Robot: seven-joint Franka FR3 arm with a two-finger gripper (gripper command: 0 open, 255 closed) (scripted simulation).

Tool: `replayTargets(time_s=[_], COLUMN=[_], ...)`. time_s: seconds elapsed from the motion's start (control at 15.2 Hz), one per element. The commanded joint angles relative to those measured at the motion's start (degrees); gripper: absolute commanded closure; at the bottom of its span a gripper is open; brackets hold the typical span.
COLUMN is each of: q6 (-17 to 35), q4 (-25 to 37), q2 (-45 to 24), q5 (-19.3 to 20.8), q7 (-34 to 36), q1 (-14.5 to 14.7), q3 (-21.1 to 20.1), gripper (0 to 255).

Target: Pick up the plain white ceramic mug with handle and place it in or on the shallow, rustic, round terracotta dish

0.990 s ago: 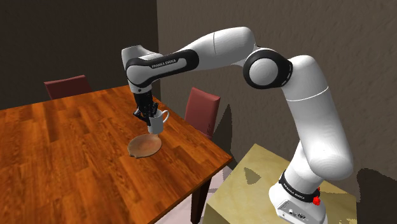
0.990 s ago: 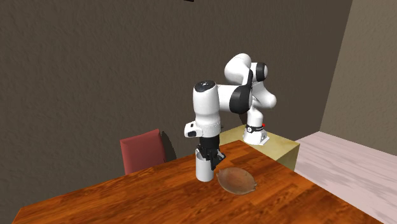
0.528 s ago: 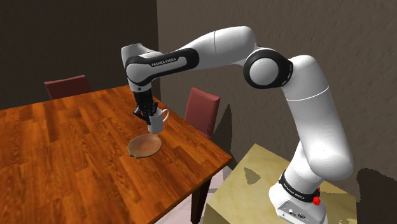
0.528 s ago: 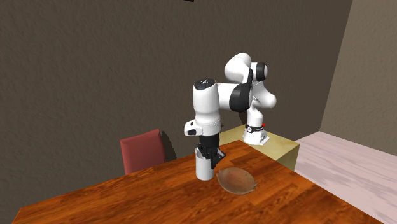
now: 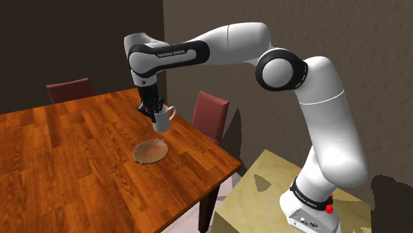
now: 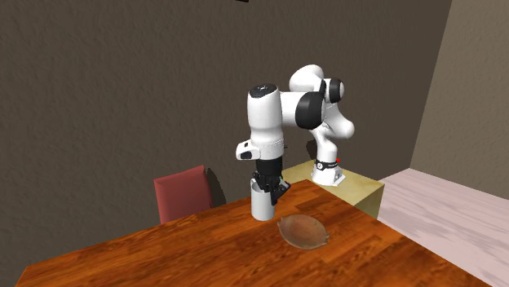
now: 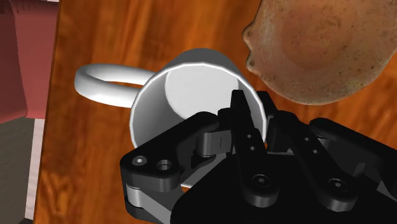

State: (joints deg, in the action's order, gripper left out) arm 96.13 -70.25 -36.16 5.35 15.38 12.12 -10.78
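In the wrist view the claw (image 7: 261, 124) pinches the rim of the white mug (image 7: 184, 89), one finger inside, while the shoulder view shows it hanging above the wooden worktop (image 5: 66, 152), with the brown dish (image 5: 151, 151) below and beside the claw and red chairs (image 5: 210, 114) and dark walls (image 5: 79, 40) beyond.

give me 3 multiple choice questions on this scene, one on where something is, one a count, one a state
1. Where is the mug?
A) held by the gripper above the table, beside the dish
B) lying in the dish
C) on the floor

2. How many red chairs in the shoulder view?
A) one
B) two
C) four

3. The gripper is:
A) open
B) shut on the mug
C) shut on nothing

Answers:
1 A, the wrist view shows the dish off to the mug's side.
2 B, two red backs stand at the table.
3 B, the fingers clasp the mug's wall.
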Motion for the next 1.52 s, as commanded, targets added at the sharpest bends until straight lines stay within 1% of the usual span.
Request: replayTargets(time_s=[0.0,0.53,0.59,0.86,1.19,1.45], q6=[-1.6,-7.8,-8.0,-6.3,-5.4,-2.3], q4=[1.4,7.9,8.0,1.4,-4.1,-7.2], q2=[0.1,0.0,0.0,5.0,9.6,9.6], q5=[0.0,-0.1,-0.1,-0.8,-1.8,-1.8], q7=[-0.1,-0.2,-0.2,3.8,9.2,9.1], q1=[0.0,0.5,0.5,2.7,6.1,5.9], q3=[0.0,-0.1,-0.1,-1.4,-3.2,-3.2], gripper=[255,255,255,255,255,255])
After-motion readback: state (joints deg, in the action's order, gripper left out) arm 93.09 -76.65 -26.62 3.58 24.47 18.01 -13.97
